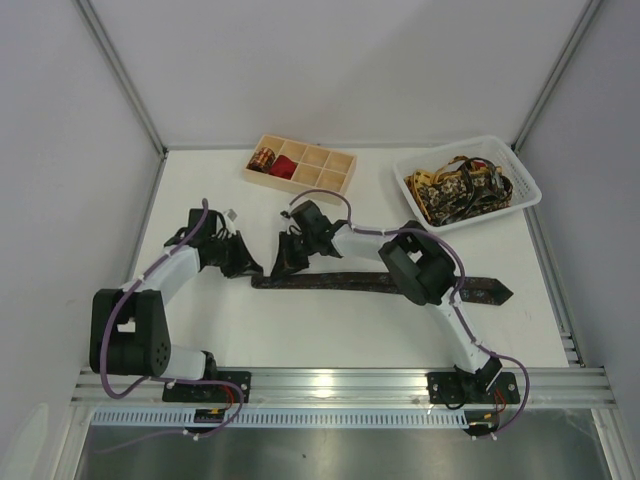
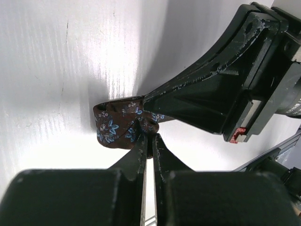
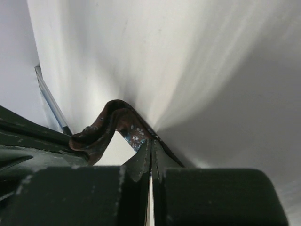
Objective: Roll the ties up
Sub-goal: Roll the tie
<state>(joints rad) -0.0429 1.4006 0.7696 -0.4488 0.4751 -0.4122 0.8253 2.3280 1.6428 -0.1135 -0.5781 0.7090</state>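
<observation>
A dark brown tie (image 1: pixel 350 282) with small blue flowers lies flat across the middle of the table, its wide pointed end at the right. My left gripper (image 1: pixel 254 269) and right gripper (image 1: pixel 286 262) meet at its narrow left end. In the left wrist view the left gripper (image 2: pixel 149 137) is shut on a folded bit of the tie (image 2: pixel 113 128), with the right gripper's finger (image 2: pixel 207 96) pressing in from the right. In the right wrist view the right gripper (image 3: pixel 151 142) is shut on the tie (image 3: pixel 110 123), which humps up between the two grippers.
A pale wooden compartment tray (image 1: pixel 330 170) at the back holds a gold-and-black coil (image 1: pixel 263 159) and a red coil (image 1: pixel 286 167). A white basket (image 1: pixel 520 180) at the back right holds tangled gold-and-black ties (image 1: pixel 455 188). The right arm's elbow (image 1: pixel 415 265) hangs over the tie's middle.
</observation>
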